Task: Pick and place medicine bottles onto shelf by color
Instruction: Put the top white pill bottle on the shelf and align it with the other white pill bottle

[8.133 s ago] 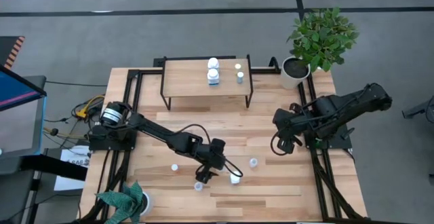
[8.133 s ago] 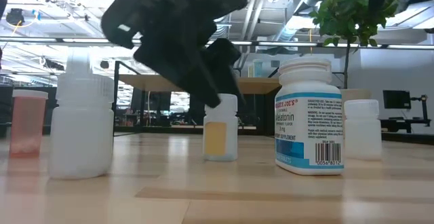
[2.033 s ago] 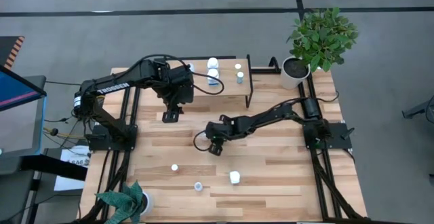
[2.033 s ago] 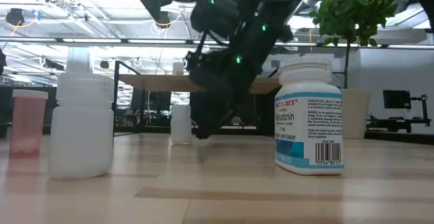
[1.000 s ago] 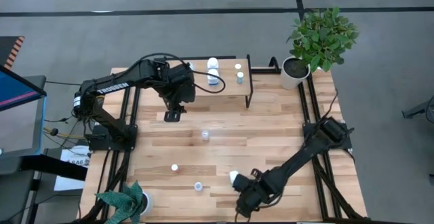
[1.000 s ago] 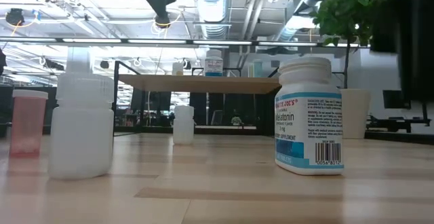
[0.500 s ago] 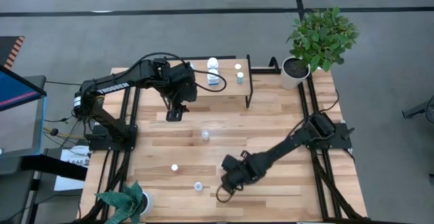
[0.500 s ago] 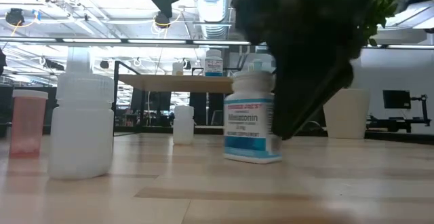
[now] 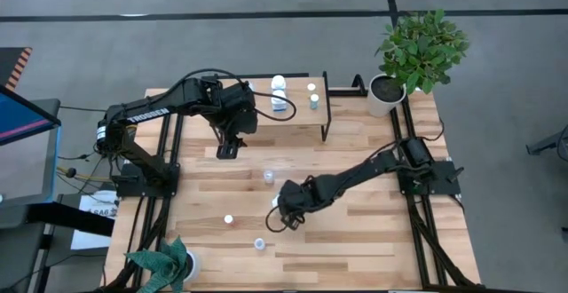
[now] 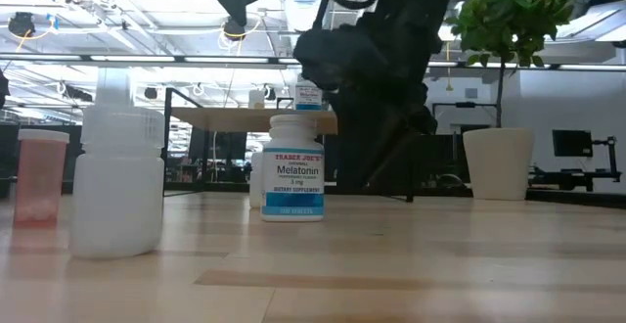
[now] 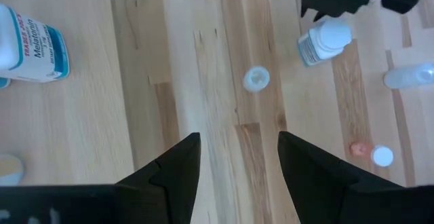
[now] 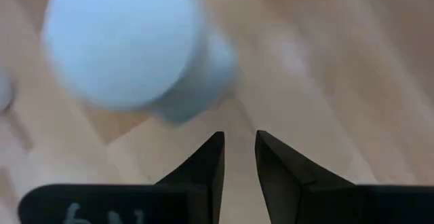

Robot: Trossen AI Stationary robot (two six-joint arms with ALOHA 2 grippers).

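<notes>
A white Melatonin bottle with a blue label stands upright on the table. My right gripper hovers right beside it on its near side, pointing down, with its fingers almost together and nothing between them. My left gripper is open and empty above the table, in front of the shelf. The shelf holds two larger bottles and three tiny ones. Three small bottles stand loose on the table. My right gripper stands close to the Melatonin bottle's side. The bottle lies beyond and beside the fingertips, not between them. I cannot tell whether they touch it. The bottle stands on its base on the table.
A potted plant stands at the far right corner and another plant at the near left corner. In the low view a white bottle and an orange one stand close to the camera.
My right gripper has swung from the table's near edge toward the far left, to the middle of the table. The Melatonin bottle has slid with it along the table, from near the front edge toward the far left, and stands upright.
</notes>
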